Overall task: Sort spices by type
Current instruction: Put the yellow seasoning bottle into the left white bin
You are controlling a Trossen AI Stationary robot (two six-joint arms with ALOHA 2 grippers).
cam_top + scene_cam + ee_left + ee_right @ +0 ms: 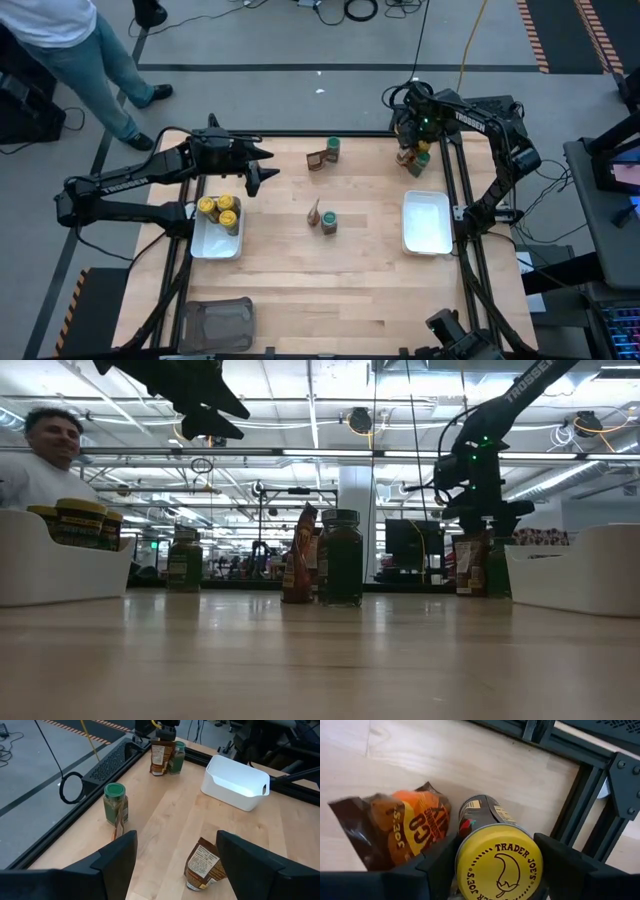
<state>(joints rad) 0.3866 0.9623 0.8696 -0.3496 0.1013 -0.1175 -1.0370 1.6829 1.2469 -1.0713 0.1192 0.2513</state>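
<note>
Beside the empty white tray, right gripper straddles a yellow-lidded jar, fingers closed on its sides.

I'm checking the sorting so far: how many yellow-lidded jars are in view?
4. Three yellow-lidded jars stand together in the left white tray; the fourth is at the right tool, beside a packet near the table's far right corner. Others may hide there.

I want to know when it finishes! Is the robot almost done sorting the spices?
Not yet. Three yellow-lid jars sit in the left tray. The right gripper is around another yellow-lid jar in the far corner. The right tray looks empty, and green-lid jars and packets remain loose. The left gripper hangs open, empty.
</note>
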